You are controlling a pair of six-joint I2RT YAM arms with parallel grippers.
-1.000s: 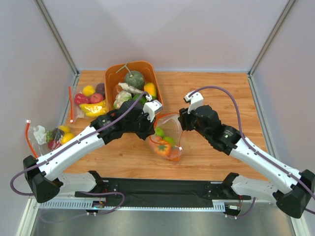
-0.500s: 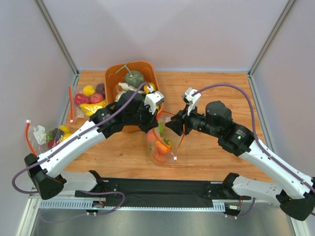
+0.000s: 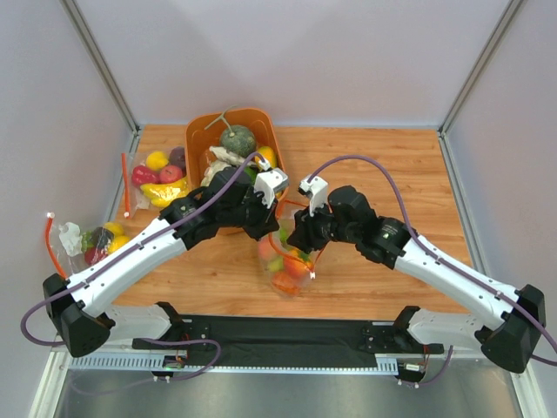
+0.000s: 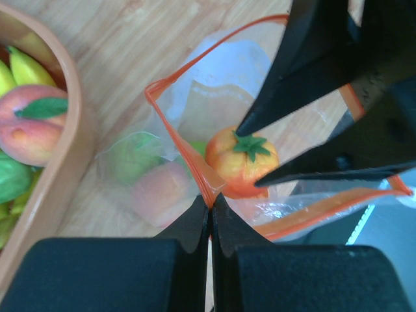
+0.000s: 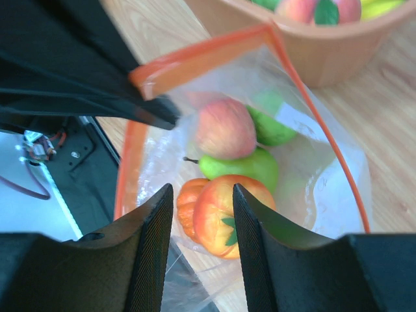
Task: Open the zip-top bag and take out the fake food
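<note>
The zip-top bag [image 3: 285, 277] lies near the table's front centre with its red-orange zip mouth spread open. My left gripper [image 4: 210, 207] is shut on the zip strip [image 4: 195, 166] at one side of the mouth; it also shows in the top view [image 3: 275, 228]. My right gripper [image 5: 203, 218] is open, with its fingers reaching into the mouth on either side of an orange-red fruit [image 5: 224, 218]. I cannot tell whether they touch it. The same fruit shows in the left wrist view [image 4: 237, 166]. A peach-red fruit [image 5: 224, 129], green fruits [image 5: 250, 168] and a small orange one [image 5: 184, 207] lie deeper inside.
An orange basket [image 3: 198, 139] with a grey-green melon [image 3: 237, 139] and other fruit stands just behind the bag, and its rim is close in both wrist views [image 4: 70, 153] [image 5: 325, 62]. Two other filled bags lie at the left [image 3: 161, 178] [image 3: 97, 239].
</note>
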